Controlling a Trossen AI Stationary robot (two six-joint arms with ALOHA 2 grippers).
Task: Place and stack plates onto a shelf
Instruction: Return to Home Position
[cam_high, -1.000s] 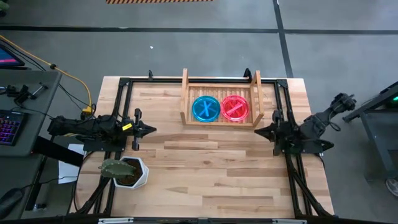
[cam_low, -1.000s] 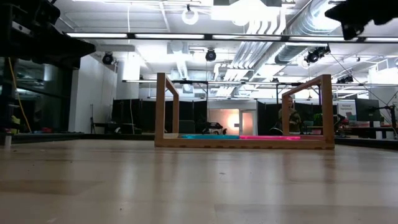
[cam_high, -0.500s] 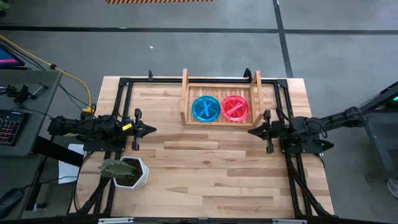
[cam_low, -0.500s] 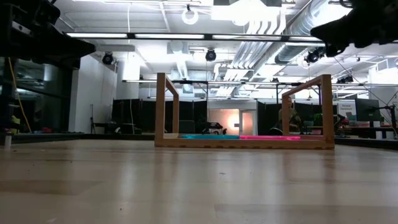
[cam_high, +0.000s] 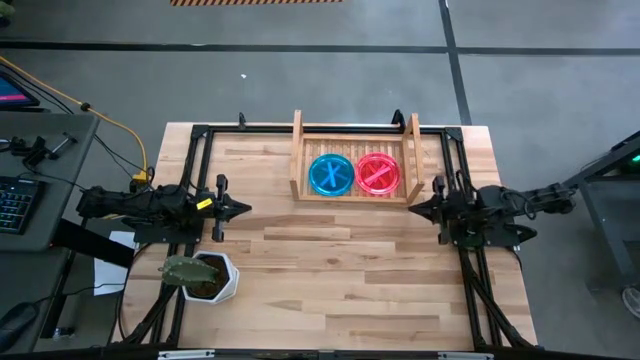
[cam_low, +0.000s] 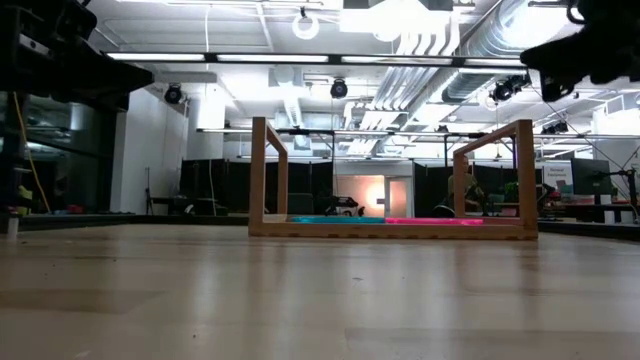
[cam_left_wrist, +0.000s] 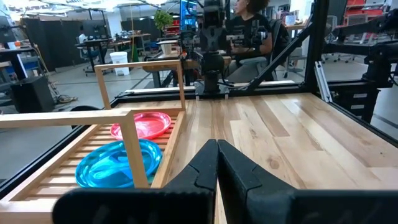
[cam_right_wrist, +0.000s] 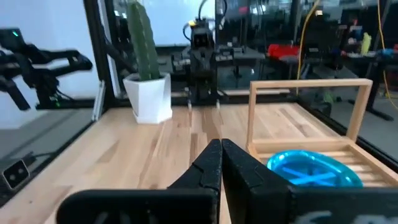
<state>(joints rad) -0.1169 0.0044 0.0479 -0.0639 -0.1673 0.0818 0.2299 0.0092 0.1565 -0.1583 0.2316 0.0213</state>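
Observation:
The wooden shelf (cam_high: 355, 195) stands at the table's far edge, and it also shows in the low view (cam_low: 390, 229). On its slats, side by side, lie teal plates (cam_high: 331, 174) (cam_left_wrist: 118, 163) (cam_right_wrist: 314, 168) and pink plates (cam_high: 378, 173) (cam_left_wrist: 142, 124). How many are stacked in each pile I cannot tell. My left gripper (cam_high: 246, 208) (cam_left_wrist: 217, 149) hovers shut at the table's left edge, pointing right. My right gripper (cam_high: 410, 210) (cam_right_wrist: 221, 149) hovers shut near the shelf's right front corner, pointing left. Neither holds anything.
A white hexagonal pot with a cactus (cam_high: 205, 277) (cam_right_wrist: 148, 93) stands at the table's near left. Black frame rails (cam_high: 200, 160) run along the table's left, right and far sides. Bare wood lies between the grippers and toward the near edge. A person sits beyond the table (cam_left_wrist: 252, 31).
My right gripper has come down and moved a little toward the table's left, then drawn back toward the right edge. Its arm has folded lower behind it. The plates and the shelf have not moved.

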